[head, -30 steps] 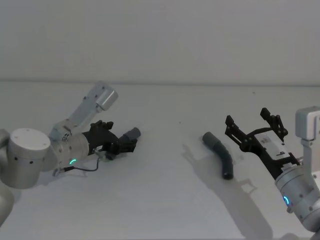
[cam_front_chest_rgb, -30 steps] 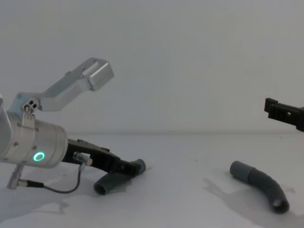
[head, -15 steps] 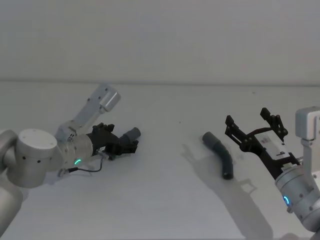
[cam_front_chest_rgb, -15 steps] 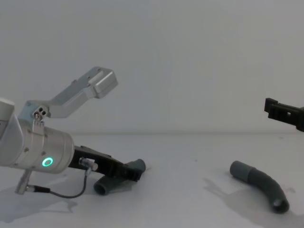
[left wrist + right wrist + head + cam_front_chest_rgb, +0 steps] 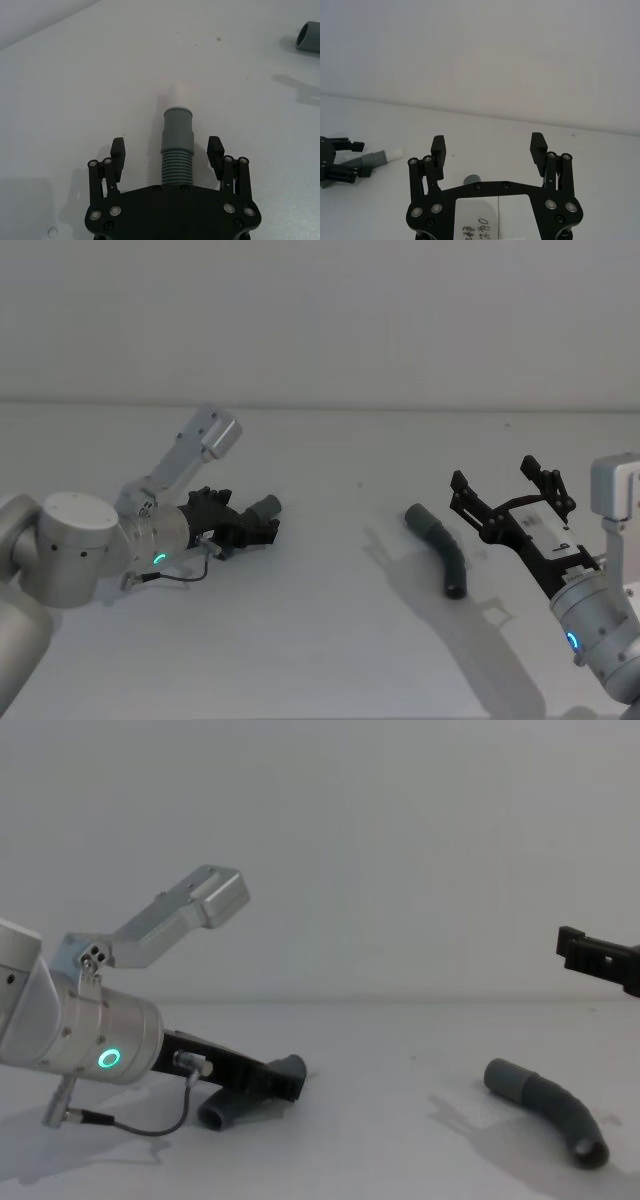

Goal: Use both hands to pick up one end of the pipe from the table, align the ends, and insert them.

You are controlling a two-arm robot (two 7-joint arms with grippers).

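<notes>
Left gripper [image 5: 167,146] straddled the ribbed pipe [image 5: 176,167], jaws open, unclamped — looked light, bendy, so grip ribs just behind its cuff [image 5: 178,125]. Right gripper [image 5: 495,472] idled open, well apart.

Two ribbed pipe pieces — left pipe piece [image 5: 262,508], right pipe piece [image 5: 448,556]. Two smooth grey cuffs: left cuff [image 5: 178,122], right cuff [image 5: 505,1078]. One white tube tip [image 5: 395,153]. Two black grippers — left gripper [image 5: 166,146], right gripper [image 5: 488,141]. One white table [image 5: 320,640].

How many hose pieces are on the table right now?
2. One hose piece lies inside the open left tool, on the robot's left; the other hose piece lies free on the right, near the open right tool.
</notes>
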